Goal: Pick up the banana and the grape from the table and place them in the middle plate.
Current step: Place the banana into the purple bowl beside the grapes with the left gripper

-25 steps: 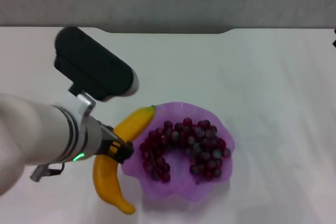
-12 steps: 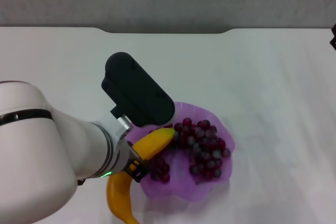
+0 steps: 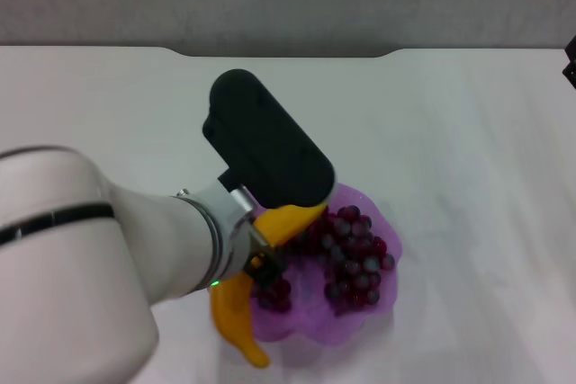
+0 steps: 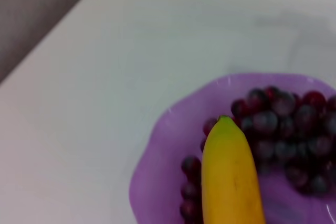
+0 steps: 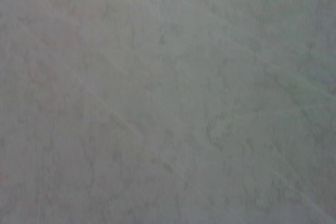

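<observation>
Over the translucent purple scalloped plate [image 3: 360, 312], the curved yellow banana [image 3: 236, 321] is clamped mid-length by the left gripper [image 3: 261, 263], tip aimed across the dark red grape bunch [image 3: 355, 254].

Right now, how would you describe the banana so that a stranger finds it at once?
Find the white table, then its purple wavy-rimmed plate. The banana hangs over that plate's left side in the left claw. It is the single long yellow thing, unlike the small dark red grapes.

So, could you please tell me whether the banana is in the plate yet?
Not fully. The banana is held by the left tool, its tip over the grapes, its other end beyond the plate rim.
</observation>
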Available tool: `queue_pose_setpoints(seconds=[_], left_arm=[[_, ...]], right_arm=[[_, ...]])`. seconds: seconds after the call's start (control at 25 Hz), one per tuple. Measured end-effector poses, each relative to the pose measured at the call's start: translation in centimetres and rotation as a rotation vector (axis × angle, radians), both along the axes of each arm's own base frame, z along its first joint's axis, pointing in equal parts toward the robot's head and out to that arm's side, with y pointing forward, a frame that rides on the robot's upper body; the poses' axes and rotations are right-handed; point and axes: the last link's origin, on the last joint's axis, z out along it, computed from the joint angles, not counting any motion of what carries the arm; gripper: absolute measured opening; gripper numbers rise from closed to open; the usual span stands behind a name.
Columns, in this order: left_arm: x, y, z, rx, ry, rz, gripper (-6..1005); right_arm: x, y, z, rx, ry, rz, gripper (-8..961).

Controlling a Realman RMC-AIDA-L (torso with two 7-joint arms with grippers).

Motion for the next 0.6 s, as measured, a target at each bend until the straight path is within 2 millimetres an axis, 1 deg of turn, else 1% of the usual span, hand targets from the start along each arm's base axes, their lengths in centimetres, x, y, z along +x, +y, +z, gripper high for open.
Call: queue_pose_setpoints(seconds=[0.04, 0.16, 0.6], left_arm=[[0.5, -0.3, -0.4, 0.017, 0.003, -0.057, 497], [0.8, -0.5, -0.9, 0.032, 0.013, -0.095, 497], [0.8, 0.5, -1.1, 0.057, -0.074, -0.048, 496]], right_arm=[[0.0, 0.0, 0.0, -0.001, 0.005, 0.001, 904], [0.0, 0.0, 0.0, -0.003, 0.008, 0.0, 904], [0.0, 0.0, -0.2, -0.015, 0.003, 0.004, 904]])
